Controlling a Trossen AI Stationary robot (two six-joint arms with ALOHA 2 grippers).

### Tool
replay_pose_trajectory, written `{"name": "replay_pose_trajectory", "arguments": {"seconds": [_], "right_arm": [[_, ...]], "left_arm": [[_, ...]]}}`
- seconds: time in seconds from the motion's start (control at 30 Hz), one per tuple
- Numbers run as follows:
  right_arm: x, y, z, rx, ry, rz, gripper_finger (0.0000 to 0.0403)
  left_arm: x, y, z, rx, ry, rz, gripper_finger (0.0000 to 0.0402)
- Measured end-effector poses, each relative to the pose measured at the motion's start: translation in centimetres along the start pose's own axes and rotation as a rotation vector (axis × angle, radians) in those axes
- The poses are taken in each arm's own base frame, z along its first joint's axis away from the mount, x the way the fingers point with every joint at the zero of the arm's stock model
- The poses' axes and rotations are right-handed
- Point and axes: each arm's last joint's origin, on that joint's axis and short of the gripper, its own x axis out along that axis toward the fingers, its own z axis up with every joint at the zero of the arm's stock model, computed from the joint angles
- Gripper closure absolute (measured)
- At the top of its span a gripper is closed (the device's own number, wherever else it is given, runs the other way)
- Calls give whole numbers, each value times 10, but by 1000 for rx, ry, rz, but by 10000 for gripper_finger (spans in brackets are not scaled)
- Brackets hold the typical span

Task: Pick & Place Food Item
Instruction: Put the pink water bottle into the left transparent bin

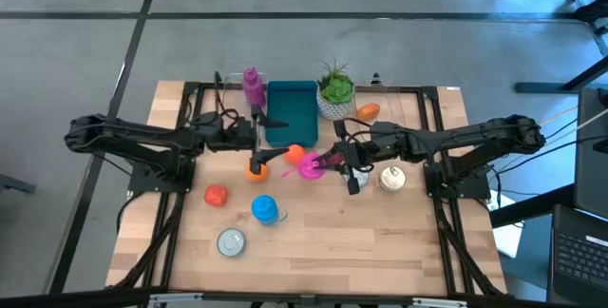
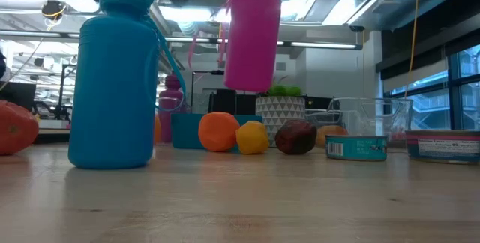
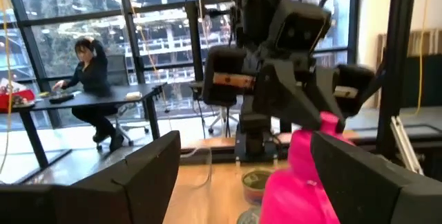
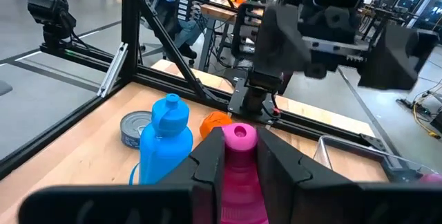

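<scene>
A pink bottle (image 2: 253, 40) hangs upright above the table's middle, with my right gripper (image 4: 239, 151) shut on it. My left gripper (image 1: 275, 144) is open just left of the bottle. In the left wrist view the bottle (image 3: 300, 175) shows ahead of its wide-apart fingers (image 3: 145, 172), and nothing is between them. An orange fruit (image 1: 294, 154) rests on the table between the two grippers. A second orange fruit (image 1: 256, 168) lies close by. A red-orange one (image 1: 217, 195) lies nearer the front left. My right gripper pinches the pink bottle by the spout of its cap between its two fingers. The fingers come nearly level from the table's right side. The bottle stands upright in the hold, cap up, lifted clear of the table.
A blue bottle (image 1: 266, 210) and a tin can (image 1: 231, 241) stand near the front. Another can (image 1: 392, 178) sits under the right arm. At the far side are a teal bin (image 1: 290, 113), a potted plant (image 1: 334, 89), a purple bottle (image 1: 252, 85) and an orange item (image 1: 368, 111).
</scene>
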Motion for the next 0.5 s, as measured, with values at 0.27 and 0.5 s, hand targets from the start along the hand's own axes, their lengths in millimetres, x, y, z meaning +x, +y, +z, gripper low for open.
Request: {"name": "replay_pose_trajectory", "arguments": {"seconds": [0.27, 0.5], "right_arm": [[0, 0, -2, 21, 18, 4, 337], [0, -1, -2, 25, 34, -46, 337]], "left_arm": [[16, -2, -20, -19, 23, -2, 88], [17, -6, -19, -69, 4, -139, 90]]}}
